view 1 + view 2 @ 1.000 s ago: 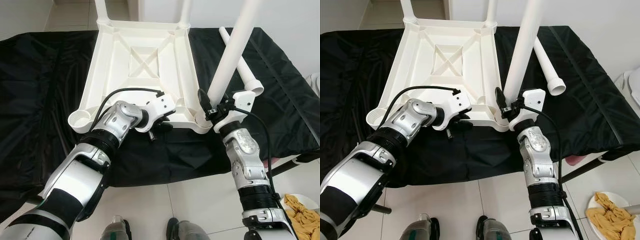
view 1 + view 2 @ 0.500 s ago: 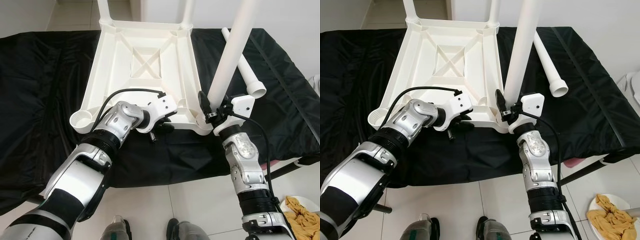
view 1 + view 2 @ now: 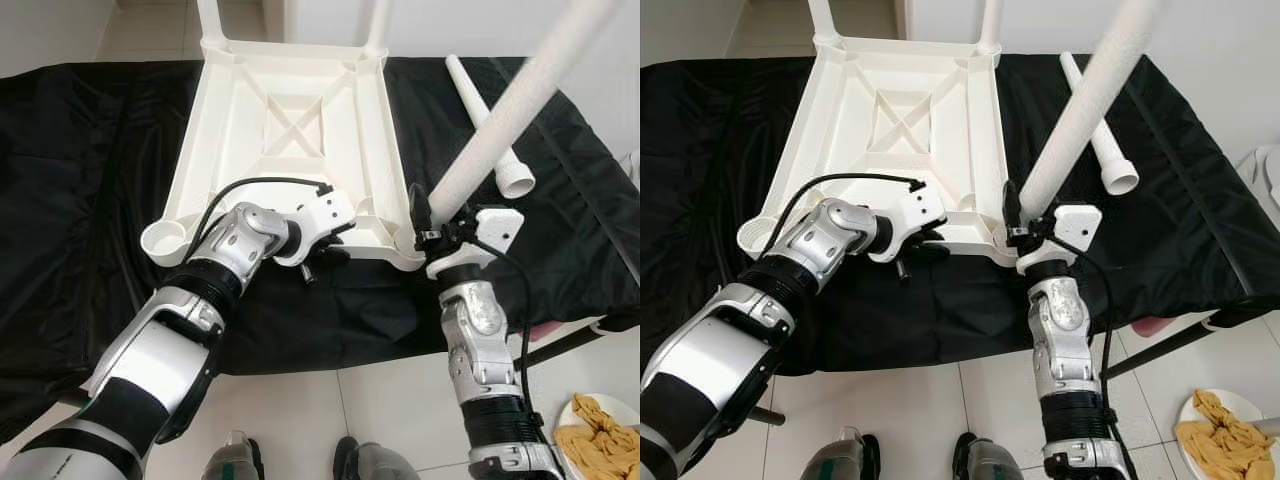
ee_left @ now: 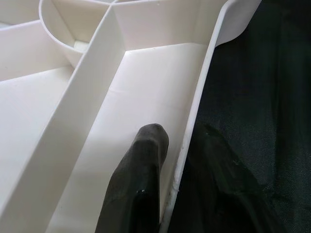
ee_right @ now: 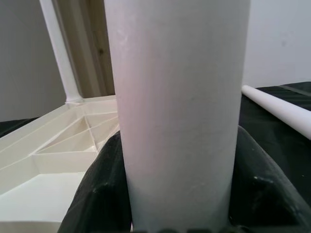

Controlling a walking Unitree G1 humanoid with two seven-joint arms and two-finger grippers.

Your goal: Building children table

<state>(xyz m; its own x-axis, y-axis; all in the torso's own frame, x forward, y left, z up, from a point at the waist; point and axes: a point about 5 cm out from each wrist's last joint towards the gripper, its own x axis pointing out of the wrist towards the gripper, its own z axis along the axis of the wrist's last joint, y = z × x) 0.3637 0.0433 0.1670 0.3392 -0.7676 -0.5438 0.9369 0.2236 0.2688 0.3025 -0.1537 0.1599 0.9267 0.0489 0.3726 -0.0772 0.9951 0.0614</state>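
Clamped around a white table leg (image 3: 505,120), the right gripper (image 3: 432,232) holds it leaning toward 1 o'clock over the near right corner socket (image 3: 408,243) of the upturned white tabletop (image 3: 290,130). Pinching the tabletop's near rim, the left gripper (image 3: 325,247) steadies it on the black cloth (image 3: 90,150). A spare leg (image 3: 485,125) lies at 2 o'clock.

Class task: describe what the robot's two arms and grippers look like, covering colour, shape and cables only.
Both arms are silver jointed segments with black bands. A white block sits at each wrist, fed by a looping black cable. The left gripper and right gripper each have two long black fingers.
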